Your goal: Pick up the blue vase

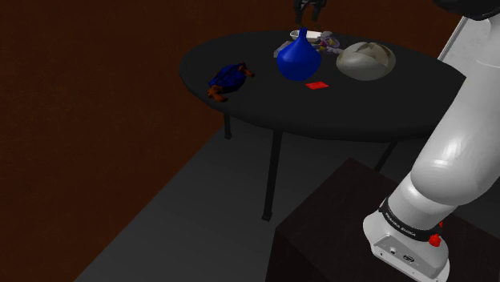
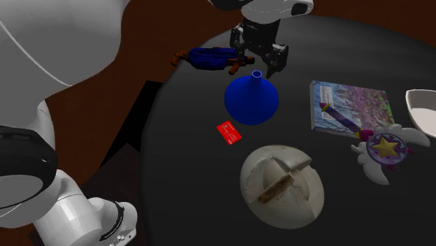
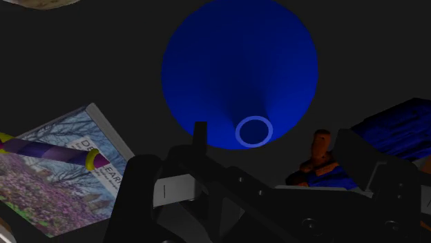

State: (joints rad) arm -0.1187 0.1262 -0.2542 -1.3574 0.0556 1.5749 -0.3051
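Where the vase [image 2: 251, 101] stands: upright on the worktop [image 2: 189, 189], just under the gripper [image 2: 254, 64].
Long axis: vertical, neck pointing up toward the gripper.
Gripper state: fingers apart, holding nothing.
Next move: likely a straight descent.

Dim throughout, as under weak, even light. Brightest on the white arm [image 1: 457, 152], fading to grey along its curved edges. Soft gradient across the blue vase [image 3: 238, 65], darkening toward the neck in the wrist view. Near-black on the round table [image 1: 264, 104]. Darker band on the grey floor [image 1: 176, 232] beneath the table. Barely lit, deep brown on the wall [image 1: 80, 120] at left.
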